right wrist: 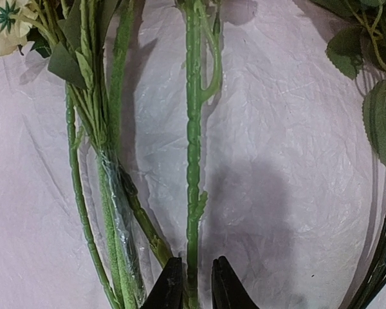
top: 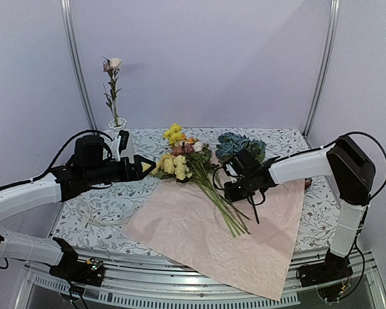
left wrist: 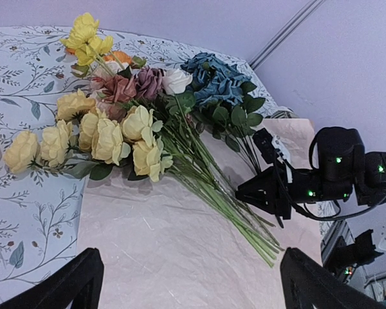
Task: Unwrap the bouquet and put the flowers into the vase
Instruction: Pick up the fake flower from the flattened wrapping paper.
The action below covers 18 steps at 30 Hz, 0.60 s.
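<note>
Two black fingers [right wrist: 169, 291] of the right gripper [right wrist: 192, 293] are part open around a single knobbly green plastic stem [right wrist: 192, 148], one finger on each side, with the stem sitting nearer the left one. Just left of it, several neighbouring green stems [right wrist: 83, 129] are lying close together, one wearing a sleeve of clear film [right wrist: 119, 193]. The single stem is carrying small side shoots that are likely to be catching on them, so the lift is asking for a slow, straight rise, pausing if the neighbours are starting to follow. All of this is resting on the crinkled pale pink wrapping paper [top: 199, 241], which is lying flat and open on the leaf-patterned tablecloth [top: 103, 203]. The bunch of yellow, cream, pink and orange artificial roses [top: 179, 158] and the dusty blue hydrangea cluster [top: 239, 145] are fanning toward the far side. Further out, the left gripper [top: 148, 166] is hovering near the yellow blooms with its jaws wide apart and nothing in them, probably best staying out of the path. At the far left the tall slim white ribbed vase [top: 117, 124] is standing upright with two long-stemmed blooms [top: 112, 64] in it, one white and one dusky pink. Its narrow neck is calling for the cut end going in first, near vertical, beside those blooms.
</note>
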{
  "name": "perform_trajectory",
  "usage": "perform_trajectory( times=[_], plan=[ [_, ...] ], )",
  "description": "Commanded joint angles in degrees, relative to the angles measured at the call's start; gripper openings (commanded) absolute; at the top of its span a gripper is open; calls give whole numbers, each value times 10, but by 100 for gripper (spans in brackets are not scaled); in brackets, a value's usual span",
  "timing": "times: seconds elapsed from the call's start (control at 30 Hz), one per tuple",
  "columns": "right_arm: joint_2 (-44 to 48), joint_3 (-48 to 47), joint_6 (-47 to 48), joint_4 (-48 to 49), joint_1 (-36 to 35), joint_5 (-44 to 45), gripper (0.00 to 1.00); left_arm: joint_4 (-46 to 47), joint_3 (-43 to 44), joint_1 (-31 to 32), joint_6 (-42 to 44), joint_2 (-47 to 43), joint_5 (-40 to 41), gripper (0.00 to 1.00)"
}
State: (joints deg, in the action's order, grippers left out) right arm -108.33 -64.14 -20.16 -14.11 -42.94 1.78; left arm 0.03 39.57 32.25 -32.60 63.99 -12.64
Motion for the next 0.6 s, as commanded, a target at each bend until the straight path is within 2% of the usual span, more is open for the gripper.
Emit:
perform_trajectory(
  times=[0.0, 0.2, 0.3, 0.4, 0.57],
  plan=[
    [-22, -10, 3, 5, 3, -7, 18, -6, 9, 2, 7, -7, -3, 98],
    [-36, -11, 0, 8, 3, -10, 17, -6, 8, 2, 6, -8, -3, 98],
    [-37, -10, -3, 11, 3, -12, 13, -6, 9, 2, 7, -8, -3, 98],
    [-15, -2, -7, 20, 2, -8, 5, -6, 9, 1, 6, -9, -3, 98],
    [55, 27, -19, 50, 3, 19, 3, -5, 11, 2, 5, -7, -5, 98]
  ],
)
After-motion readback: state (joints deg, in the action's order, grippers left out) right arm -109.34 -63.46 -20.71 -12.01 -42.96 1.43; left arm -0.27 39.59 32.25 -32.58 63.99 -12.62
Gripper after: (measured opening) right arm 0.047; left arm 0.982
